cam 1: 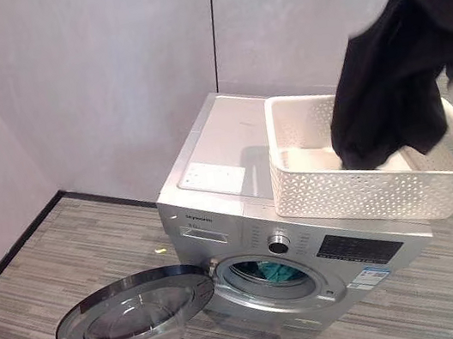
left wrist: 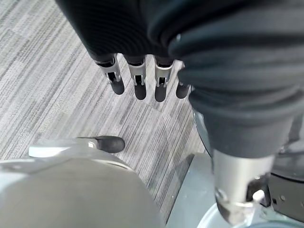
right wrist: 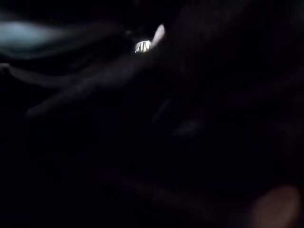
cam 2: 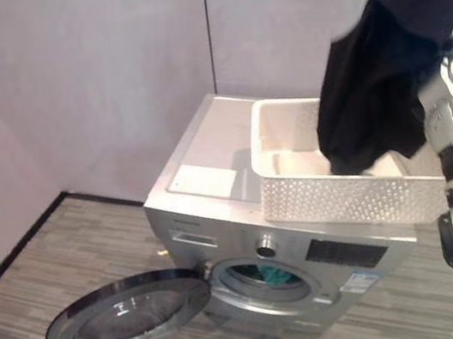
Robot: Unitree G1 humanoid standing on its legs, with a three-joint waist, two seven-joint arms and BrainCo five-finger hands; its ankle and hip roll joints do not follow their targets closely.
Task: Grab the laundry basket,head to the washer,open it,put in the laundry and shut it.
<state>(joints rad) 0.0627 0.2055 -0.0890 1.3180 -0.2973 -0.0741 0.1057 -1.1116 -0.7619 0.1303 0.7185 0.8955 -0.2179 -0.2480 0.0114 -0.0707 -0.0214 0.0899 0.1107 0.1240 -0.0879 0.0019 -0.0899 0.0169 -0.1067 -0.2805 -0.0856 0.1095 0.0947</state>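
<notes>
Grey plank floor (cam 1: 66,248), pale walls (cam 1: 88,71), silver washer (cam 1: 242,210) w/ door (cam 1: 133,315) open.

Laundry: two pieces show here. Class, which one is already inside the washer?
The teal piece, visible through the washer's open port. The black garment hangs lifted above the white basket on top.

White lattice-patterned basket (cam 1: 360,186), black garment (cam 1: 394,80), silver washer (cam 1: 243,219), grey striped floor (cam 1: 67,257).

A white lattice basket (cam 1: 360,186) sits on the silver washer (cam 1: 248,244). A black garment (cam 1: 400,62) hangs above it at 2 o'clock. The round door (cam 1: 133,311) lies open at 8 o'clock, teal laundry (cam 1: 276,272) inside the drum.
</notes>
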